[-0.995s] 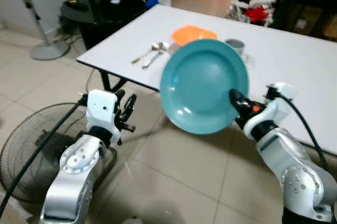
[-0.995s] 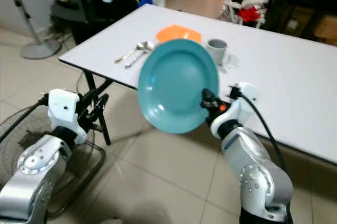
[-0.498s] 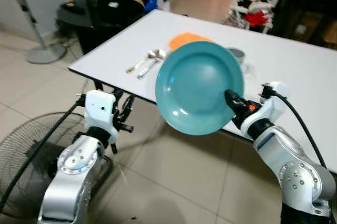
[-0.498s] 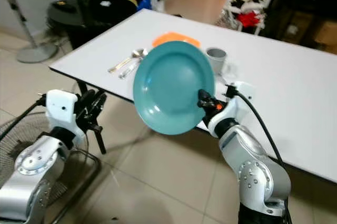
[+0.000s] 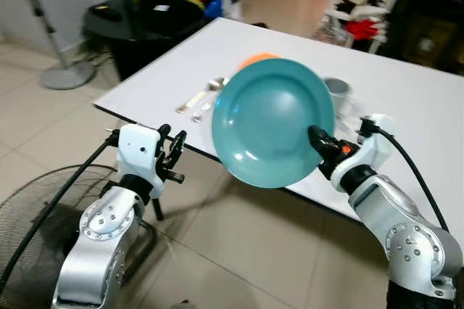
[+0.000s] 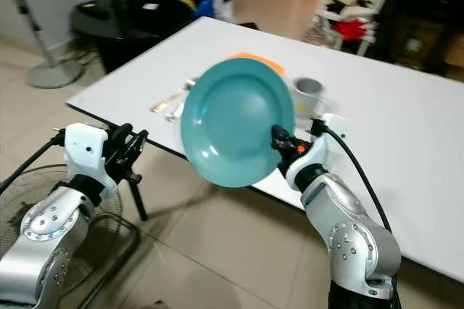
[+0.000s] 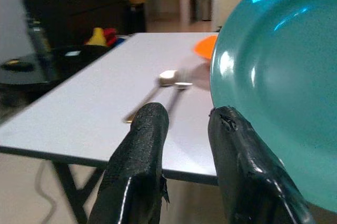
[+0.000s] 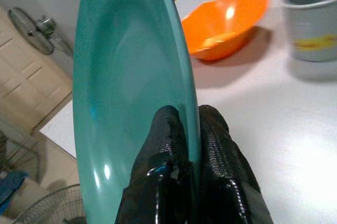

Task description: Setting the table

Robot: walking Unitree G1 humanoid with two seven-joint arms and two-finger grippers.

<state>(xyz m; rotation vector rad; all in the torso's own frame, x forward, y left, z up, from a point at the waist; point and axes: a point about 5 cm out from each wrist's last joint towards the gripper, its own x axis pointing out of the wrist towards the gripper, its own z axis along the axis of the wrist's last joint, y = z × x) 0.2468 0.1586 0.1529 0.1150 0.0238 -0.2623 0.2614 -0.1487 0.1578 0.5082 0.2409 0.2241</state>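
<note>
Right hand (image 6: 278, 138) pinches glossy round teal plate (image 6: 235, 122) rim.

Bare white table (image 5: 428, 99) surface is seen right of the grey cup (image 5: 337, 90); spoons (image 5: 199, 100) occupy the near-left corner, orange bowl farther back.

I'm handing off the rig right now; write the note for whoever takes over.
Right gripper: shut on the rim of the teal plate, held on edge in the air at the near edge of the white table.
Left gripper: holds nothing, fingers slightly apart, raised short of the table edge.
On the table: two spoons, orange bowl, grey cup.
Left: set the plate flat on the table.
</note>
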